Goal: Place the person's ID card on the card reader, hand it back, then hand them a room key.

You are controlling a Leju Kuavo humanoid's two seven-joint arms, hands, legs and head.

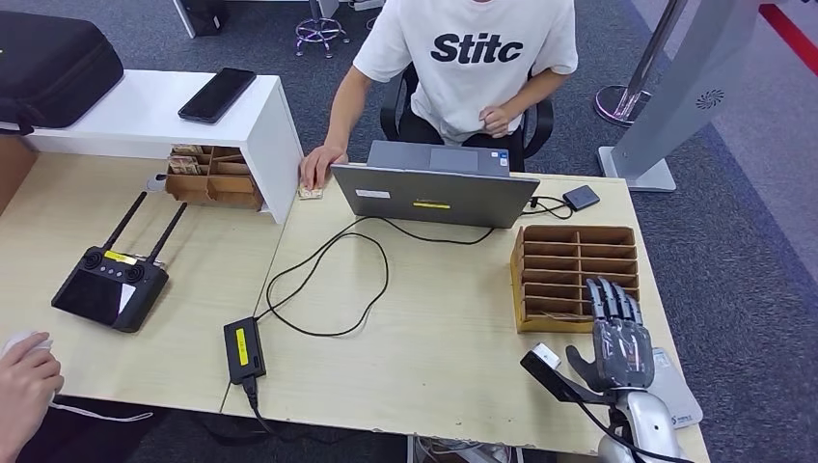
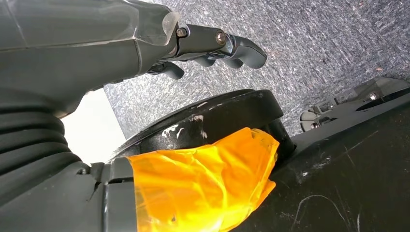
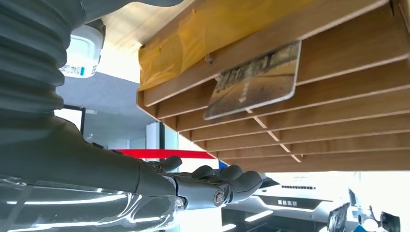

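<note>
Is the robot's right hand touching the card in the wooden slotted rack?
Apart. The right wrist view shows open background between the right hand and the card sticking out of the wooden rack.

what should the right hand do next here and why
Probably move the right hand in to take the card sticking out of the wooden rack. The right hand holds nothing and hovers by the brown slotted wooden rack, close to that card.
</note>
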